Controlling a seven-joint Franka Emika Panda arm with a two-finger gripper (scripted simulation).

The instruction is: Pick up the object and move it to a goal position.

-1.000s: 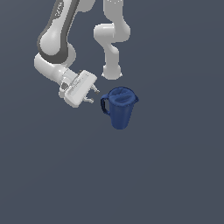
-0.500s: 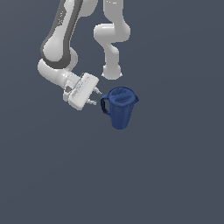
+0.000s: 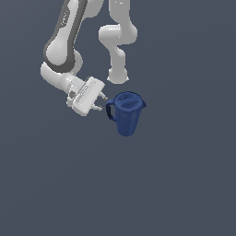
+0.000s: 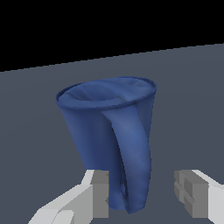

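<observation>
hand (image 3: 100, 103) spread wide, fingers (image 4: 97, 192) either side of the pitcher's (image 3: 126, 113) loop handle (image 4: 131, 157), nothing gripped. dark blue pitcher stands upright on the grey surface (image 3: 175, 184), just beside the hand on the exterior view's right, handle facing the hand, lidded top showing.

Even, soft light fills both renders, with no cast shadows or glare. Edges look slightly pixelated but unblurred. The wrist view shows a flat black band above the grey floor (image 4: 183, 87).
</observation>
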